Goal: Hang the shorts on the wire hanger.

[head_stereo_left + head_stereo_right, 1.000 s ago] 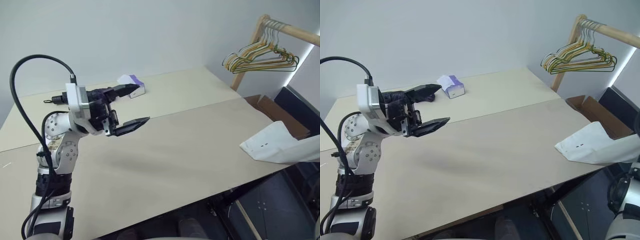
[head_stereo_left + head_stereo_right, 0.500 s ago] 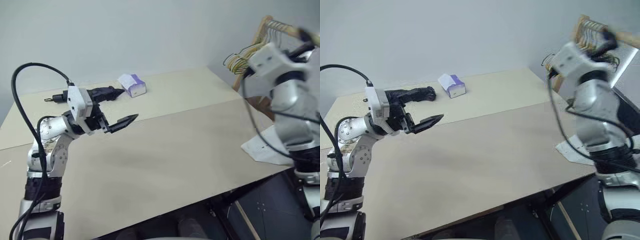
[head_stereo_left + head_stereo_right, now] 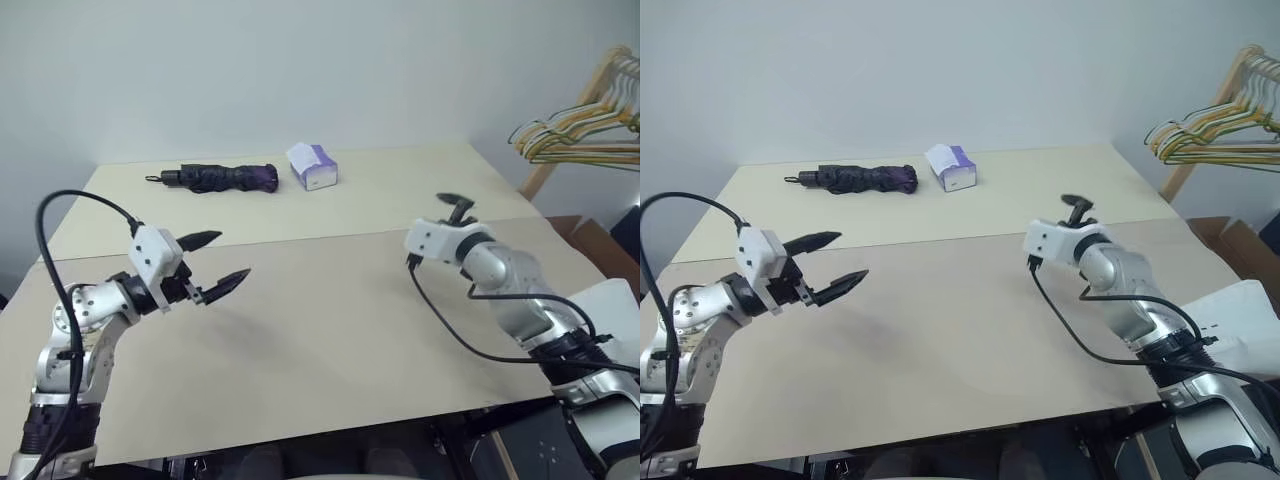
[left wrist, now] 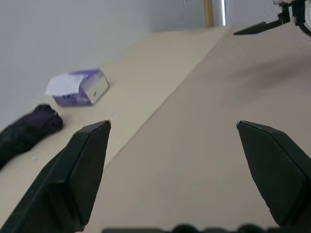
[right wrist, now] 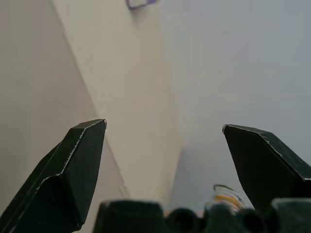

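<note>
**Two empty grippers, shorts off to the side**

Both the left gripper [image 3: 220, 260] and right gripper [image 5: 163, 145] hover over the bare counter [image 3: 330, 330] with jaws wide apart, holding nothing. White shorts [image 3: 1245, 325] lie well to the right of the right jaws, at the counter's right edge. They look thin, light and limp, likely to sag and slide; the waistband seems the best hold, though I cannot pick it out.

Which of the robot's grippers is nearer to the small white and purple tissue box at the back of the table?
Left. The left gripper hovers open in front of and left of the small white and purple tissue box; the right gripper, also open, hangs farther off, toward the table's right.
</note>
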Robot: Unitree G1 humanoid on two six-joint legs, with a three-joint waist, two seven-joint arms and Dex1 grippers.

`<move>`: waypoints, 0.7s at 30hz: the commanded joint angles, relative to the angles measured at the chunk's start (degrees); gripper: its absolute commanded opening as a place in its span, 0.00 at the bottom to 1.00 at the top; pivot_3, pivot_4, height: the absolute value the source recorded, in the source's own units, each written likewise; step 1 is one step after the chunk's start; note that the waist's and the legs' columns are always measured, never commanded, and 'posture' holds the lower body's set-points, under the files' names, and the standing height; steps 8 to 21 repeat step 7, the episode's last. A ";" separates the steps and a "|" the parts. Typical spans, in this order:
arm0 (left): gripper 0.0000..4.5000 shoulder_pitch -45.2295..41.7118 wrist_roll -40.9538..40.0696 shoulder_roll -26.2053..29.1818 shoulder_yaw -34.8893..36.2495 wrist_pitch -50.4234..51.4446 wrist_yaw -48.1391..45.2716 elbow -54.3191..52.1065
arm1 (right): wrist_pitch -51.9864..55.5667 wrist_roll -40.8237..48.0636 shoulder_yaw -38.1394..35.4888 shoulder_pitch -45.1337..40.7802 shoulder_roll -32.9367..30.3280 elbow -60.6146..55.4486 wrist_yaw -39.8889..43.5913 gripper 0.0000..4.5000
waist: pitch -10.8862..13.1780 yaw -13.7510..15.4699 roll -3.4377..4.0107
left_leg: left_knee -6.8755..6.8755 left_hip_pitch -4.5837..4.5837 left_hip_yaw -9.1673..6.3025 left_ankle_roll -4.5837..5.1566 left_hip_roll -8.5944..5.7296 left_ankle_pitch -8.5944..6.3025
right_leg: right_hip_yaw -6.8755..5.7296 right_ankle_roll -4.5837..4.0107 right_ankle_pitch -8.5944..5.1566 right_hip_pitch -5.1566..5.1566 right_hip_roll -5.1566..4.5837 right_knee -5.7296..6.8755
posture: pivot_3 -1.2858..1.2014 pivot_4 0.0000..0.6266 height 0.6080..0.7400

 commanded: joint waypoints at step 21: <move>1.00 -0.23 -0.08 0.26 0.40 0.50 0.34 -2.89 | -1.95 -3.79 -2.19 1.29 0.60 -3.83 3.50 0.99 | -0.02 0.39 -0.03 | 0.00 -0.03 -0.02 -0.01 0.00 0.00 | -0.07 -0.03 -0.01 0.00 0.01 -0.01 | 0.56 0.00 1.00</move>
